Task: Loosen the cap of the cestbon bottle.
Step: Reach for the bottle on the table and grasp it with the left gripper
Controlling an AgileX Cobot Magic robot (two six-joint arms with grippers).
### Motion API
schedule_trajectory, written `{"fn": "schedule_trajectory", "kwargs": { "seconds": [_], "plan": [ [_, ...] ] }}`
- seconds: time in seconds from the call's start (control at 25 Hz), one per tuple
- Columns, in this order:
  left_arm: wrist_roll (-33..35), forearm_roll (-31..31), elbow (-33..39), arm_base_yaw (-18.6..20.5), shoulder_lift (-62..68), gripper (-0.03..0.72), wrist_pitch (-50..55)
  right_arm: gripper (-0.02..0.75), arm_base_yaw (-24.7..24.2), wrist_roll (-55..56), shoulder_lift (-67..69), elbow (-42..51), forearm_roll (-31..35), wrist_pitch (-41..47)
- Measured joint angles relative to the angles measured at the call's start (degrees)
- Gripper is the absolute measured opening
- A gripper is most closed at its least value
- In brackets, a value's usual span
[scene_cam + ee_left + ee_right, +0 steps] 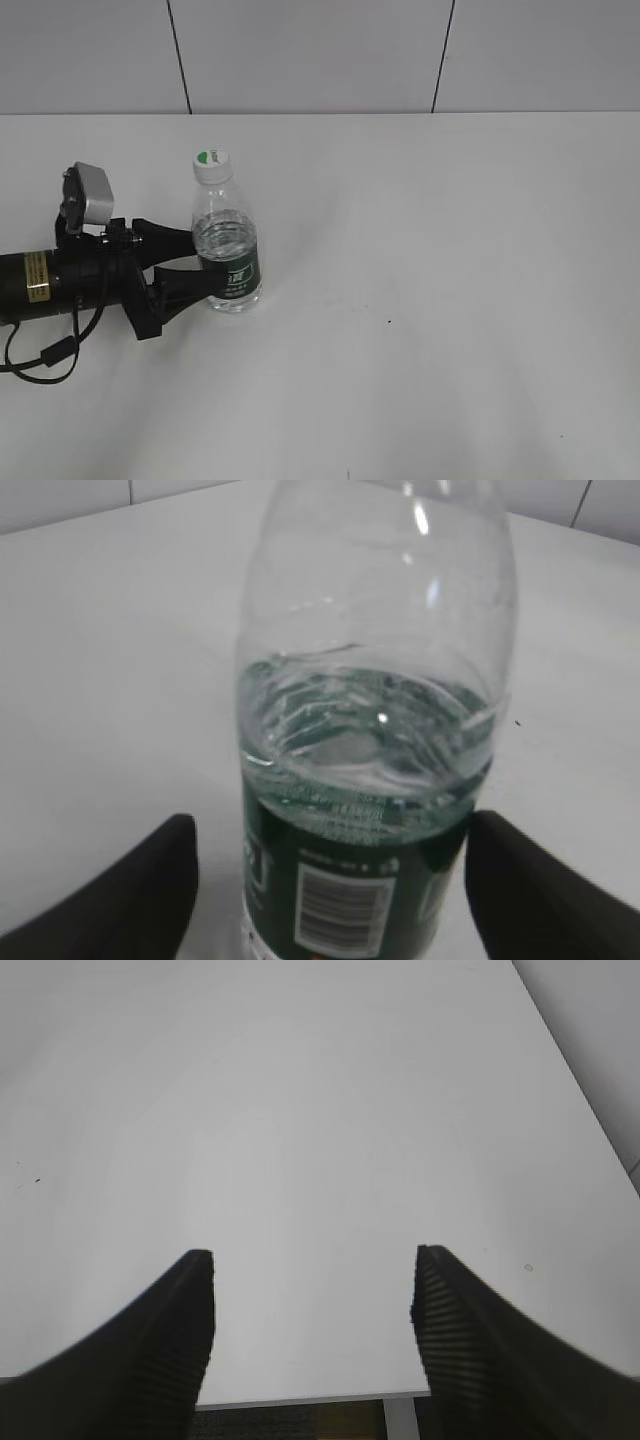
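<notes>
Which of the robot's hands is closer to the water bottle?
The left gripper: its fingers flank the cestbon bottle. The right gripper sees only bare table.

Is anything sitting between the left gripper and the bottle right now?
Nothing visible does. The left gripper is open with a finger on each side of the cestbon bottle at label height; the cap is still on.

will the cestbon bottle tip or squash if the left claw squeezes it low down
The cestbon bottle looks thin and clear, so its wall probably dents under a squeeze. It seems only about half full, with water low in the body, likely steadying it. The left claw flanks the label band, well below the cap, so tipping seems unlikely.
</notes>
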Motion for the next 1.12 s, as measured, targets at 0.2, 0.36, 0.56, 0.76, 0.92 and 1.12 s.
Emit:
{"fn": "schedule_trajectory", "kwargs": {
  "seconds": [0.2,0.36,0.56,0.76,0.92,1.12],
  "plan": [
    [-1.97,-1.29,0.00,0.00,0.00,0.549,0.05,0.479,0.00,0.00,0.00,0.00,0.00,0.00],
    [-2.18,-1.62,0.00,0.00,0.00,0.568,0.05,0.479,0.00,0.05,0.00,0.00,0.00,0.00],
    [-2.20,-1.68,0.00,-0.20,0.00,0.571,0.05,0.479,0.00,0.05,0.00,0.00,0.00,0.00],
    [-2.24,-2.60,0.00,-2.80,0.00,0.570,0.05,0.479,0.00,0.05,0.00,0.00,0.00,0.00],
    [-2.24,-2.68,-0.49,-4.66,0.00,0.570,0.05,0.479,0.00,0.05,0.00,0.00,0.00,0.00],
    [-2.24,-1.62,-2.76,-6.02,0.29,0.570,0.61,0.479,0.00,0.05,0.00,0.00,0.00,0.00]
  ]
}}
